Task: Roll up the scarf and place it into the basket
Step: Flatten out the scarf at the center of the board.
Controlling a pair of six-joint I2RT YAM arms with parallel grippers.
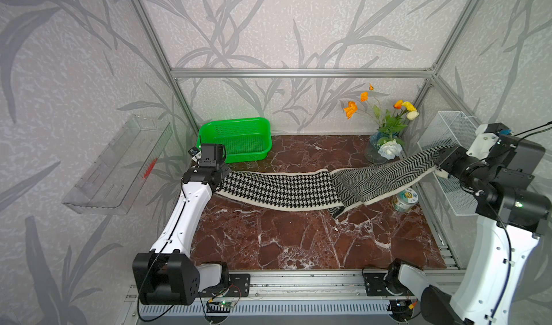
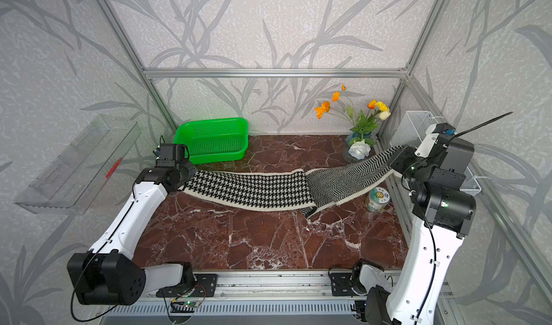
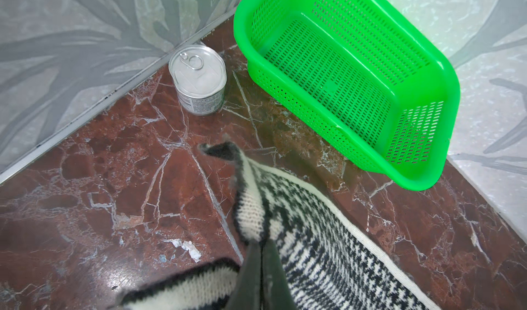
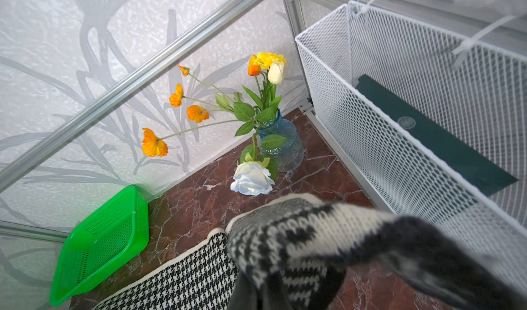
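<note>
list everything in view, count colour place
scarf: 1, black and white, stretched across the table
basket: 1, bright green, back left, empty
cans: 2, silver can by the left wall, labelled can under the scarf's right end
vase: 1, blue glass, back right, orange, yellow, white flowers
wire basket: 1, white, right wall, dark book inside
tray: 1, clear, left wall
table: 1, red-brown marble
left gripper: shut on the scarf's left end
right gripper: shut on its raised right end
</note>
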